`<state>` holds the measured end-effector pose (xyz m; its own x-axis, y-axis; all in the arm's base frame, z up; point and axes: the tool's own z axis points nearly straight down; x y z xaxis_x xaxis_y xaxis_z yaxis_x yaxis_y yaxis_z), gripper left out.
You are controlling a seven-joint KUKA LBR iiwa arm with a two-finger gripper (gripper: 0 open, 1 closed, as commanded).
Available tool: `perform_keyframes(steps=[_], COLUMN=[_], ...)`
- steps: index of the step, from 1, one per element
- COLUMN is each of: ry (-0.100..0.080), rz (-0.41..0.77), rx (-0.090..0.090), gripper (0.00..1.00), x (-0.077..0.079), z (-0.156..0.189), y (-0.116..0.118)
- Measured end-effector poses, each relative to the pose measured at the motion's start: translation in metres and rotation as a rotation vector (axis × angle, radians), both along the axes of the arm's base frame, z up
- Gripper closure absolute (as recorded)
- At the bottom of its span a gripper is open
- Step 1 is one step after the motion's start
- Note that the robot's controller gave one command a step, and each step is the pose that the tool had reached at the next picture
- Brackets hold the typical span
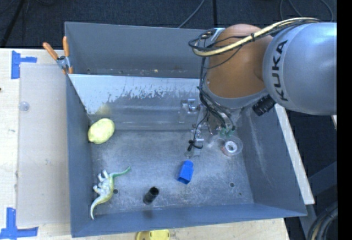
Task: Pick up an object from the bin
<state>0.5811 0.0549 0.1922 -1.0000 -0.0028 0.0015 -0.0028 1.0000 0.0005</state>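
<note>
Fingers [194,144] pointing down near blue block [186,172], spread unclear; arm [300,68] bent in from right

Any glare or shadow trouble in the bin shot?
Camera view: glare streaks the back wall of the bin, just above the yellow lump; the arm darkens the floor around the end effector; the blue block and toy dinosaur lie in even light.
</note>
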Motion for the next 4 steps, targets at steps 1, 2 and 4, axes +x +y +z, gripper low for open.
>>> perform_keyframes(steps=[1,2,4], ry=[-0.006,0.004,-0.005], rz=[0.241,0.456,0.955], rx=[0.001,0.001,0.0], gripper=[0.0,0.0,0.0], x=[-0.007,-0.028,-0.027], z=[-0.042,-0.068,-0.094], y=[-0.011,-0.039,-0.017])
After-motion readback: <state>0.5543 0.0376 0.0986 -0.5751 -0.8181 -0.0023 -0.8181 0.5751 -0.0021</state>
